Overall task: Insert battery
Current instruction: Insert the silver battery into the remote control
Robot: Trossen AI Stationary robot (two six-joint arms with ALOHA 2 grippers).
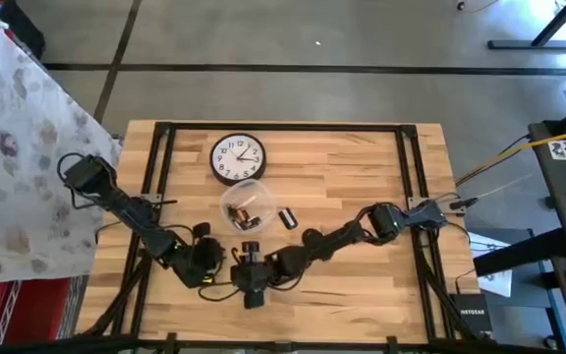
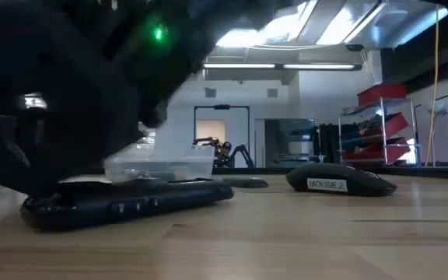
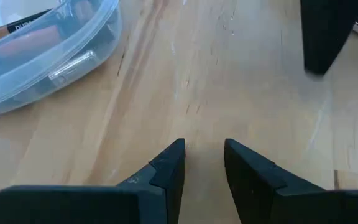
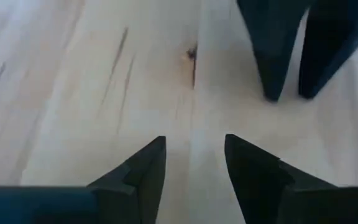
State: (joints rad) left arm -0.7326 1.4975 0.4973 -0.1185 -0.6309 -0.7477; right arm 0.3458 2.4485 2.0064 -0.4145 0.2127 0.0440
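A remote control lies nearest. Both grippers, left and right, hover spread and empty; next, pick a battery from the tub.

Two dark robot arms reach inward over the near part of the table, seen from above. The left arm runs from its base at the left edge down toward the near centre, where the left gripper points low over the wood with its two fingers slightly parted and nothing between them. The right arm stretches from the right side toward the same spot; the right gripper also hangs close above the surface, fingers apart and empty.
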